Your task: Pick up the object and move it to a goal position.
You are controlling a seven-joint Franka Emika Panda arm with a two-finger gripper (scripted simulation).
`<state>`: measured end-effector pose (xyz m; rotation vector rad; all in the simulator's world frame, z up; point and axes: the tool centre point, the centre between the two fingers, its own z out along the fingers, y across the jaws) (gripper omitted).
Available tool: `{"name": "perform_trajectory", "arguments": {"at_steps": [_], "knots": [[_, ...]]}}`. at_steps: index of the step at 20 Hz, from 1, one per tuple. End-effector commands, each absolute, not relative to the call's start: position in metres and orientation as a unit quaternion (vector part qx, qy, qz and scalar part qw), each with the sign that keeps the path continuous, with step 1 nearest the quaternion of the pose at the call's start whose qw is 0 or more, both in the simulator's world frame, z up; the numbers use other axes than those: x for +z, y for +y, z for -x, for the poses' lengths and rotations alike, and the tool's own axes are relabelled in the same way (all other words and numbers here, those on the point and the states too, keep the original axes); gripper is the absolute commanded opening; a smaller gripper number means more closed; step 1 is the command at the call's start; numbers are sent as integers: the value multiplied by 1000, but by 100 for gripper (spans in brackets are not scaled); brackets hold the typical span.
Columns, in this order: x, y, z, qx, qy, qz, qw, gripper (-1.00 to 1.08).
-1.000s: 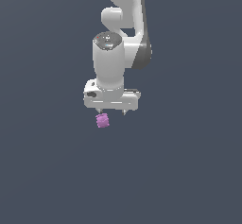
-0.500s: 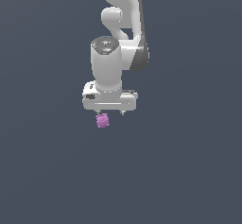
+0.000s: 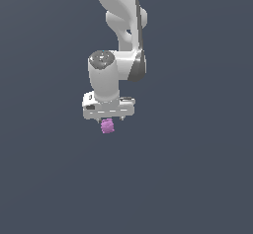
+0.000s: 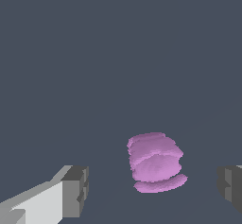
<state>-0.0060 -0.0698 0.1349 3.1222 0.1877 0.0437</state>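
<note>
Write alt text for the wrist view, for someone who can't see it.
A small pink-purple ridged block lies on a plain dark grey surface between the robot's two open jaws, touching neither. One grey fingertip shows on each side of it.

Arms: one [image 3: 121,20], white, jointed.
Tools: one [image 3: 108,119], at the arm's end.
Fingers on the tool: two, grey-tipped [image 4: 75,190], spread wide apart.
Pink-purple blocks: one [image 3: 107,126], lumpy and ridged, just beneath the tool; between the two fingers in the wrist view, touching neither.
Surfaces: one plain dark grey ground [image 3: 197,169], under and around the tool.
</note>
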Motion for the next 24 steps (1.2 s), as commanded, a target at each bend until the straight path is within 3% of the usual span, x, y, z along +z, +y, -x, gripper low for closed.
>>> {"name": "perform_trajectory", "arguments": {"at_steps": [1,24], "knots": [[123,-78,12,10,81,-997,5,100],[76,-97,31,0,137,-991,0,100]]}}
